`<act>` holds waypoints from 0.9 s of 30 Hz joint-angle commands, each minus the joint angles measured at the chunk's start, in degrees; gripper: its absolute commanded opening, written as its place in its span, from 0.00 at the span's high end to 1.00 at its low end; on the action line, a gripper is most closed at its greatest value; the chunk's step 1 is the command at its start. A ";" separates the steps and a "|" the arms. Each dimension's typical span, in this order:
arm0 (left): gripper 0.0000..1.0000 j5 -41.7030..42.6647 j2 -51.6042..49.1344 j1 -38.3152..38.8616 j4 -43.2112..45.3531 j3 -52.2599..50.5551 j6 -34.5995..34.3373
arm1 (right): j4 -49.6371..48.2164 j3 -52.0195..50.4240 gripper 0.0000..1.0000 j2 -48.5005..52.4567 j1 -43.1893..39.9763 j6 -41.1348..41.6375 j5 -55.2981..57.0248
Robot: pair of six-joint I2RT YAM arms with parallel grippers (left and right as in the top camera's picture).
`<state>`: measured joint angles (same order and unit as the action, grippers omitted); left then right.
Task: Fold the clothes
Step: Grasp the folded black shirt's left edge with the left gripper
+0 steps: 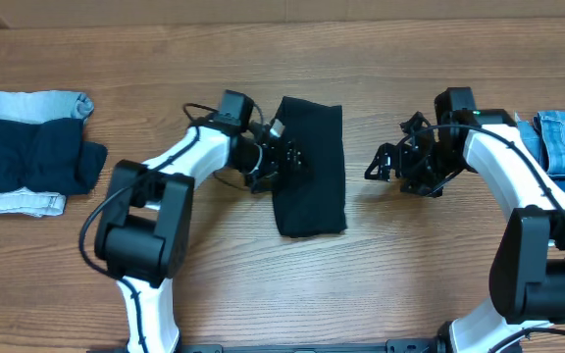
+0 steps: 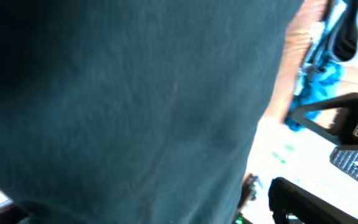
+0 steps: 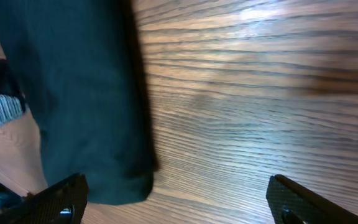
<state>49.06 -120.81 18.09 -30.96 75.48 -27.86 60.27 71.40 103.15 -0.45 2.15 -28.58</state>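
Black cloth [image 1: 312, 167] lies folded in the middle of the desk [image 1: 263, 284]. Left fingers [image 1: 284, 157] over its left edge; spread wide. Right fingers [image 1: 381, 163] wide apart, empty, clear of its right edge.

Overhead looked down at a slant on the table [image 1: 381, 284]. Both wrist cameras sat close and low, sharing the black garment [image 1: 317, 186] with it.

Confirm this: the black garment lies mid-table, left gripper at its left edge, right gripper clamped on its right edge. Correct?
Wrong about the right gripper: the overhead view shows it open over bare table, apart from the black garment's right edge. The left gripper is at the left edge, as stated.
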 commanded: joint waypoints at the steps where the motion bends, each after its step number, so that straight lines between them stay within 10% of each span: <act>1: 0.07 -2.91 -5.92 1.07 2.78 -2.43 -5.55 | -0.13 -0.04 0.05 -0.17 -0.55 -0.04 -1.75; 11: 0.94 -2.95 -5.92 1.05 9.03 -2.40 -5.60 | -0.20 -0.04 0.06 -0.17 -0.55 -0.04 -1.77; 27: 0.96 -17.90 11.87 -4.39 10.91 -2.21 -14.08 | -0.02 -0.04 0.06 -0.17 -0.55 -0.04 -1.75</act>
<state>34.89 -110.93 15.99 -20.69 73.19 -40.58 60.47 71.40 103.15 -0.89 2.15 -29.80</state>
